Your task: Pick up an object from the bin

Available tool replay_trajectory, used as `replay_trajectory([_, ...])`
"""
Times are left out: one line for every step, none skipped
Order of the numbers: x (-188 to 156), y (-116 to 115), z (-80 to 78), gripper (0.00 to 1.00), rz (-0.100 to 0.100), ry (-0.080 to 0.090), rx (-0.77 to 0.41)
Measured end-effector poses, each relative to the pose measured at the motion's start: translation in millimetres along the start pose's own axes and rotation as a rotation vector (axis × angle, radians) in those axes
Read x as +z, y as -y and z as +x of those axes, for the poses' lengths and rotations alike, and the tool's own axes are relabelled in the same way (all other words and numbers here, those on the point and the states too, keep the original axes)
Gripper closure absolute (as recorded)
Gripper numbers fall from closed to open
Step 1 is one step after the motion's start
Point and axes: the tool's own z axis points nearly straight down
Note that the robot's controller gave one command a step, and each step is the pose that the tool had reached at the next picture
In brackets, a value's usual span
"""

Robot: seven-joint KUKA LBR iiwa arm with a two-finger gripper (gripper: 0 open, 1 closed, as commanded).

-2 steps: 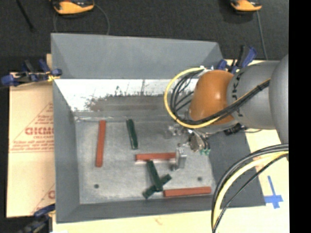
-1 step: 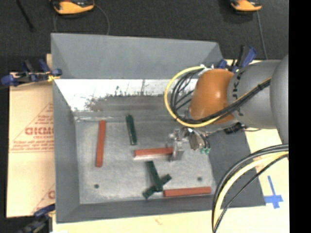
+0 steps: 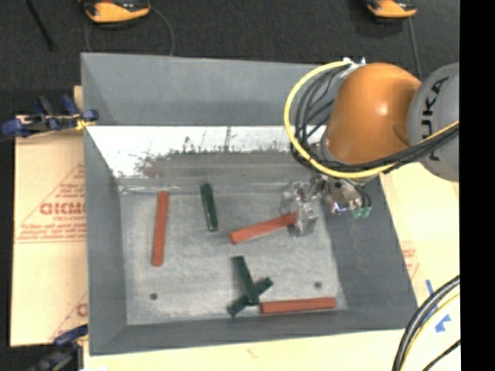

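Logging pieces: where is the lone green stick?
Camera view: the lone green stick lies mid-bin, between the left red stick and the tilted red stick.

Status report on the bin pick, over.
Gripper at right end of slanted red bar, bin centre. Green bar apart, on view's left. Path looks clear.

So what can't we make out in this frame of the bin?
Camera view:
1. Right end of the flat orange-red stick in mid-bin: covered by the gripper, so contact is unclear.
2. Back-right corner of the grey metal bin: hidden under the arm's orange cover.
3. Crossed dark green sticks at the front: too small to tell which lies on top.
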Motion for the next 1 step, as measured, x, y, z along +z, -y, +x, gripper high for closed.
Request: replay_trajectory([-133.5, -1.3, -9.4, 1.00, 0.001, 0.002, -0.318])
